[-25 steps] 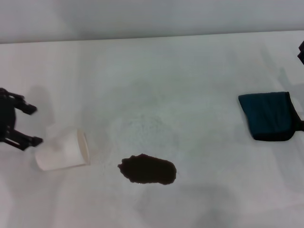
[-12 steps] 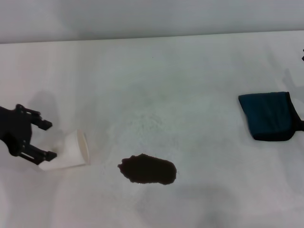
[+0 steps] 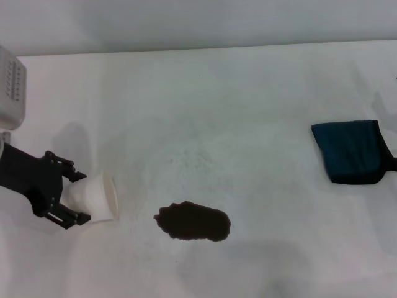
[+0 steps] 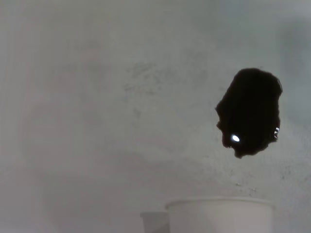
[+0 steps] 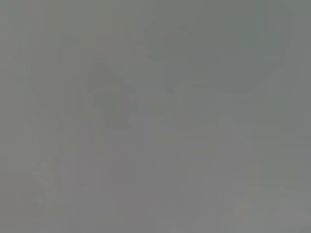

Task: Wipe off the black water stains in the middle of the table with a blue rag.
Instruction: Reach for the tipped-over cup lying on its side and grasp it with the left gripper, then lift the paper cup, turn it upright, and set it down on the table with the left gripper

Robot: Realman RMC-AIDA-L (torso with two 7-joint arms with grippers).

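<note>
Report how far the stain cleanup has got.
Nothing wiped: the black water stains sit whole on the table. In hand: the left tool straddles the tipped paper cup, fingers open. Left: fetch the untouched blue rag, then wipe.

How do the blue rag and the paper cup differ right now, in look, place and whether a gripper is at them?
The blue rag is dark teal and lies flat; the paper cup is cream-white and lies on its side. The rag sits at the table's right edge, untouched; the cup lies on the left, between the open fingers of the left gripper. Both lie clear of the black water stains.
</note>
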